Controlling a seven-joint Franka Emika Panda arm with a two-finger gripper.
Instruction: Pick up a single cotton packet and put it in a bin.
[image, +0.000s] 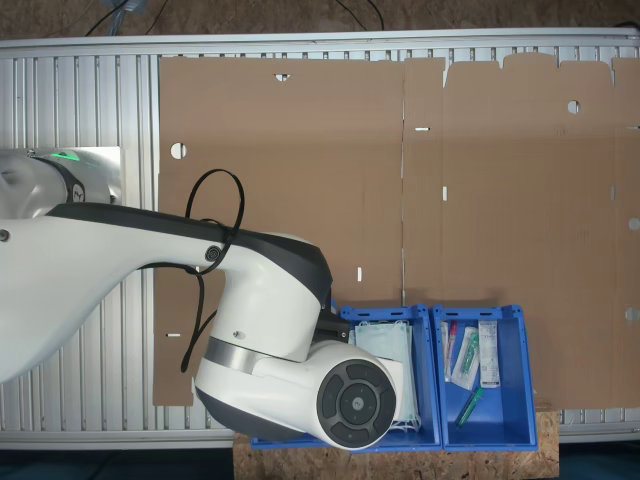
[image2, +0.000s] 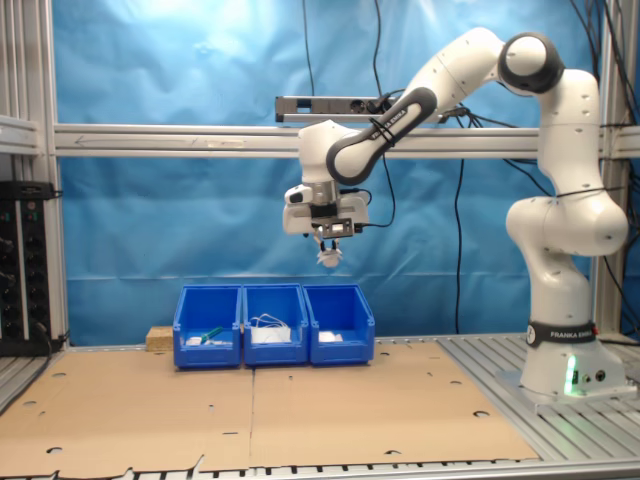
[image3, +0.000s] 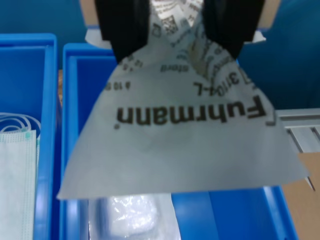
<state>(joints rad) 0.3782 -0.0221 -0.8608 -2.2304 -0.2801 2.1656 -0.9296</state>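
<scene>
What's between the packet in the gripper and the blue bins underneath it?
Nothing but open air, in the second exterior view: the cotton packet hangs pinched in the gripper, well above the blue bins, nothing in between.

White cotton packet with dark print; blue bins; brown cardboard.

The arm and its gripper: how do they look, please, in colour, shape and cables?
The arm is glossy white, with rounded segments and dark grey joint bands; its base carries a green light. A thin black cable loops along the forearm. The gripper is small, with a white body and black fingers.
</scene>
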